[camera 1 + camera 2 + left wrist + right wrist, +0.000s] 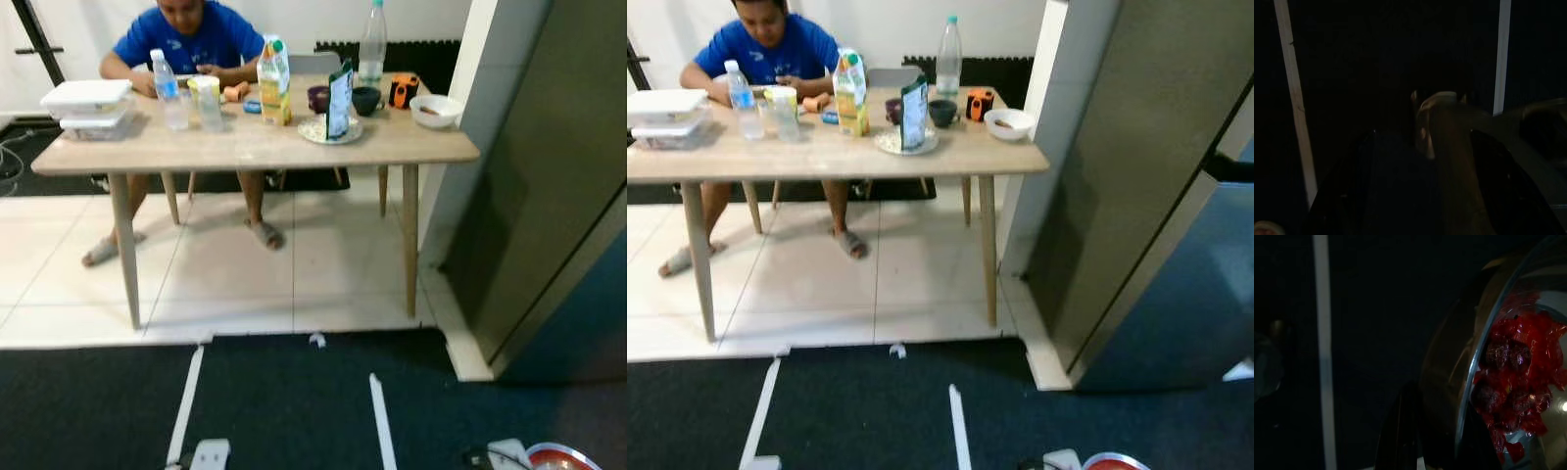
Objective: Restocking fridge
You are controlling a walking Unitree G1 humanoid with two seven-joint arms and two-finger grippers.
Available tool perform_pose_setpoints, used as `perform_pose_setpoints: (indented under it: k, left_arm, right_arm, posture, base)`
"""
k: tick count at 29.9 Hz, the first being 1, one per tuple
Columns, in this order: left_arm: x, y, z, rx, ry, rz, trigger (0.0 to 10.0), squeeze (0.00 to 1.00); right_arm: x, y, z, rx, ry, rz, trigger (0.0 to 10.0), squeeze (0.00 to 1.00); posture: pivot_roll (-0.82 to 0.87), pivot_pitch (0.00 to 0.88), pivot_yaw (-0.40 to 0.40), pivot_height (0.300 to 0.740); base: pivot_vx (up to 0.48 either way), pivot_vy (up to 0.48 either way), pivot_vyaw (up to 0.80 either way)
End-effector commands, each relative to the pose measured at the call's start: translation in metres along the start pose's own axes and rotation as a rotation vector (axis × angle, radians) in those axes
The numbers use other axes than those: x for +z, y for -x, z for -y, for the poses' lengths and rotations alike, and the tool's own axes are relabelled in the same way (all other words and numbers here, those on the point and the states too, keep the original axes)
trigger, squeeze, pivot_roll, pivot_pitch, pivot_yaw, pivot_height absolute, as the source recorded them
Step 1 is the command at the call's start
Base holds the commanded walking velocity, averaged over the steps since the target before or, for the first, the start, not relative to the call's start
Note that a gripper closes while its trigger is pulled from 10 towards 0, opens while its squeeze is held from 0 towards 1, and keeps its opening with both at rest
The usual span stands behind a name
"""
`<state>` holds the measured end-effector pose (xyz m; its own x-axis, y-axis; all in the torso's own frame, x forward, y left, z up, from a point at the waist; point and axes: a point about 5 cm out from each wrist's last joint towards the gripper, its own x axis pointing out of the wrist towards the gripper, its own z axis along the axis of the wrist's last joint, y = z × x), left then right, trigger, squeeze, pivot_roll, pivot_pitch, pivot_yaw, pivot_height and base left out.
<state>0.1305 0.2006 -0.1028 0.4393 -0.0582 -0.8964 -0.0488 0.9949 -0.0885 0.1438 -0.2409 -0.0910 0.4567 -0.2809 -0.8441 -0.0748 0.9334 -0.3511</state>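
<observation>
The dark grey fridge [549, 186] stands at the right, beside a white pillar. At the bottom right edge, the rim of a metal bowl [556, 456] with red-wrapped food shows. In the right wrist view, my right gripper [1437, 440] is shut on the rim of this bowl [1508, 382], above dark carpet. My left gripper [1440, 147] hangs low over the carpet in a very dark view. On the wooden table [245, 147] ahead stand a juice carton [274, 80], a water bottle [168, 90], a green packet [339, 100] on a plate and a tall clear bottle [372, 44].
A person in a blue shirt [191, 39] sits behind the table, feet under it. White lidded containers [86, 106] and a white bowl [435, 110] sit at the table's ends. White tape strips [382, 421] mark the dark carpet; pale tiles lie beyond.
</observation>
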Motion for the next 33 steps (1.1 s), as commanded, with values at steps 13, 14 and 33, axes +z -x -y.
perform_pose_setpoints:
  k: [13,14,33]
  left_arm:
    - [-0.0072,0.0005,0.0016,-0.007,-0.002,-0.025,10.0,0.00]
    - [-0.0073,0.0005,0.0018,-0.007,-0.002,-0.025,10.0,0.00]
    - [-0.0105,0.0016,-0.0009,-0.002,-0.002,-0.034,10.0,0.00]
  right_arm:
    - [-0.0019,0.0001,0.0033,-0.010,0.011,-0.002,10.0,0.00]
    - [-0.0018,0.0001,0.0034,-0.010,0.012,-0.002,10.0,0.00]
    - [-0.0007,-0.0001,0.0030,-0.010,0.009,0.001,10.0,0.00]
  posture:
    - [-0.03,0.000,-0.025,0.740]
    - [-0.03,0.000,-0.025,0.740]
    - [-0.03,0.006,-0.022,0.740]
  base:
    - [0.000,-0.465,0.00]
    - [0.000,-0.465,0.00]
    - [0.000,-0.465,0.00]
